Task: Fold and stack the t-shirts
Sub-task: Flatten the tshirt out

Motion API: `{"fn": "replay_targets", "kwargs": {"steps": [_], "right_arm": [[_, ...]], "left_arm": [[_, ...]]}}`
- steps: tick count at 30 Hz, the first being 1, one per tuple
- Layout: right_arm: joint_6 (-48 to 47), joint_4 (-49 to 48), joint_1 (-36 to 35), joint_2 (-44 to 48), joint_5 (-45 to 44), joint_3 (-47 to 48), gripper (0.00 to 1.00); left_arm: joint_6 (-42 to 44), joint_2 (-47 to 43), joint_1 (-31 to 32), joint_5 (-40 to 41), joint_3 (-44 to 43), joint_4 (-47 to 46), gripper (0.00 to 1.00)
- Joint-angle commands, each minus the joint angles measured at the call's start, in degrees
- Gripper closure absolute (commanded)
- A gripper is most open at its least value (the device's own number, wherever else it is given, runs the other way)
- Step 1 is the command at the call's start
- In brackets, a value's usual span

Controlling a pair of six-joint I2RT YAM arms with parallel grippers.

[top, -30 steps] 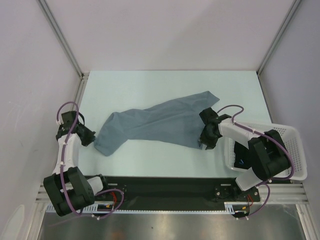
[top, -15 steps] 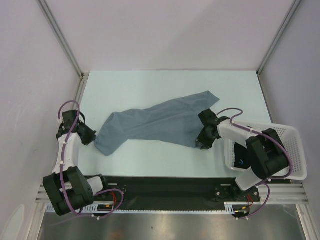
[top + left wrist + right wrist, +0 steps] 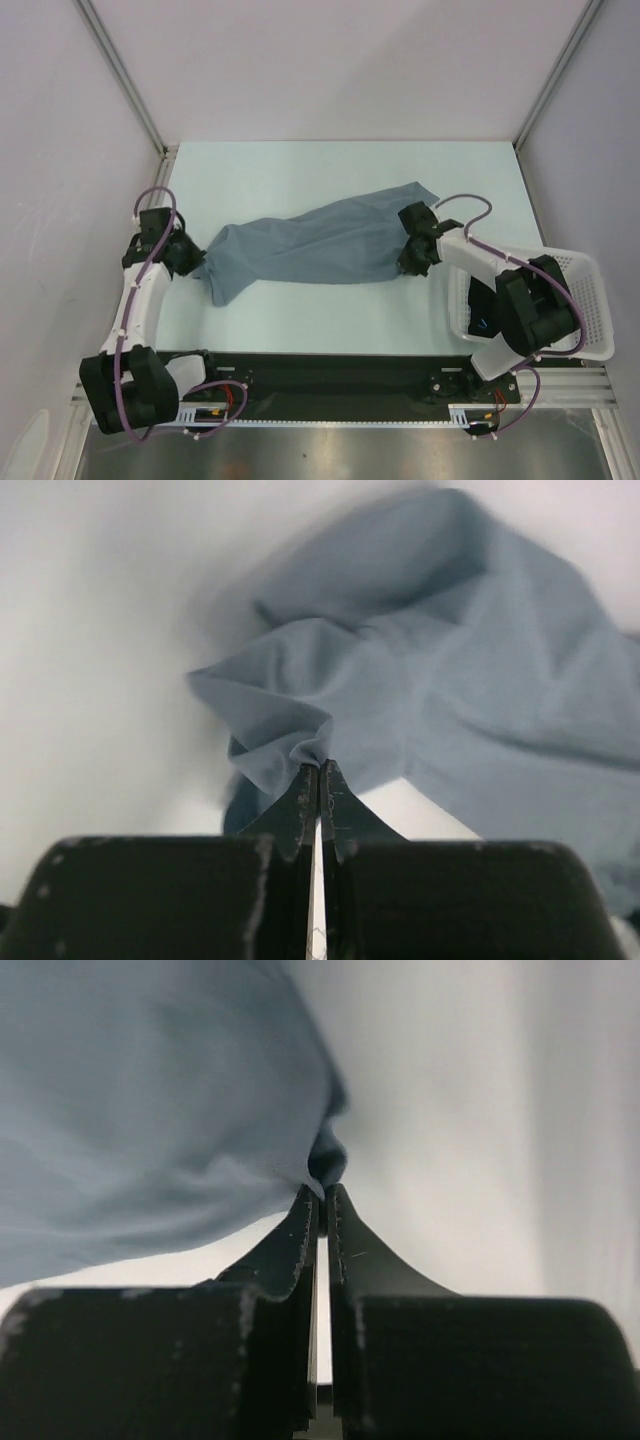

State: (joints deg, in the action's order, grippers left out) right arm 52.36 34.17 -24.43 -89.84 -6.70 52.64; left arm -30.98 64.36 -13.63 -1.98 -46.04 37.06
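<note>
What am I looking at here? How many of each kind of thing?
Grey-blue t-shirt: 1
White lattice basket: 1
Grippers: 2, left gripper and right gripper
Total: 4
Dark contents of the basket unclear, not counted.

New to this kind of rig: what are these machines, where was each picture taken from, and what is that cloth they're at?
Two robot arms are bolted at the near edge of a pale table. The wide picture looks down from above and behind them; the other two come from a camera on each wrist, showing that arm's own black fingers. A grey-blue t-shirt lies stretched across the table between the arms. The left gripper is shut on a bunched fold at one end, the right gripper on the edge at the other. A white lattice basket stands by the right arm.
</note>
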Motion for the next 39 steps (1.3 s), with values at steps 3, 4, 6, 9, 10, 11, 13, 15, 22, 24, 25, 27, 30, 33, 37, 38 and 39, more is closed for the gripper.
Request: {"fn": "replay_targets", "kwargs": {"steps": [3,4,6,9,10,11,13,15,22,24,25,27,30,33,37,38,39], "right_arm": [[-11.13,-2.62,1.31,-0.77,-11.57,16.66,1.0],[-12.53,-2.62,1.57,-1.21,-13.15,18.53,1.0],[-16.92,-3.58,1.75,-0.95,-14.91,23.09,1.0],[-23.08,-5.61,1.92,0.81,-16.41,26.36,1.0],[-24.13,-5.26,1.93,1.42,-17.37,29.24,1.0],[-25.62,-5.0,2.01,3.08,-18.17,30.4,1.0],[-26.95,-6.57,1.93,6.06,-19.4,31.29,1.0],[-30.19,-12.44,1.84,11.67,-19.58,30.16,1.0],[-38.81,-31.25,1.84,29.43,-20.55,26.2,1.0],[-39.7,-32.85,1.75,32.44,-20.81,27.24,1.0],[-40.05,-33.55,1.75,35.58,-20.81,27.69,1.0],[-39.79,-35.3,1.84,38.59,-18.37,28.39,1.0],[-39.18,-35.93,1.84,42.9,-15.55,28.66,1.0],[-38.12,-36.37,1.75,44.84,-14.05,28.57,1.0],[-39.26,-40.13,1.75,42.21,-11.85,29.27,1.0],[-39.44,-41.02,1.84,41.16,-11.5,29.36,1.0],[-39.53,-41.9,1.84,38.45,-10.71,29.36,1.0]], "left_arm": [[-3.71,-3.62,7.64,-2.32,-7.91,-3.12,1.0],[-4.6,-4.76,8.43,-2.76,-8.18,-4.09,1.0],[-7.41,-6.52,11.42,-2.77,-8.89,-7.68,1.0],[-5.77,-8.81,15.82,1.76,-15.1,-8.6,1.0],[-4.45,-8.81,16.26,4.24,-18.09,-7.45,1.0],[-2.7,-8.98,16.53,4.79,-23.43,-7.35,1.0],[4.06,-10.12,16.53,4.44,-28.03,-8.92,1.0],[11.34,-12.14,16.53,4.96,-35.29,-10.08,1.0],[23.16,-19.0,18.18,4.88,-56.42,-8.67,1.0],[23.08,-21.02,18.37,4.53,-58.89,-9.19,1.0],[22.55,-23.12,18.37,4.53,-59.33,-9.72,1.0],[21.58,-25.5,18.37,3.39,-60.3,-11.39,0.99],[20.53,-28.14,18.46,3.03,-63.55,-12.45,1.0],[19.21,-27.62,18.9,2.42,-68.21,-12.1,1.0],[18.15,-25.69,18.9,1.01,-69.45,-12.45,1.0],[18.41,-24.38,18.9,1.36,-68.23,-12.62,1.0],[18.67,-23.76,18.9,1.71,-67.69,-12.62,1.0]]}}
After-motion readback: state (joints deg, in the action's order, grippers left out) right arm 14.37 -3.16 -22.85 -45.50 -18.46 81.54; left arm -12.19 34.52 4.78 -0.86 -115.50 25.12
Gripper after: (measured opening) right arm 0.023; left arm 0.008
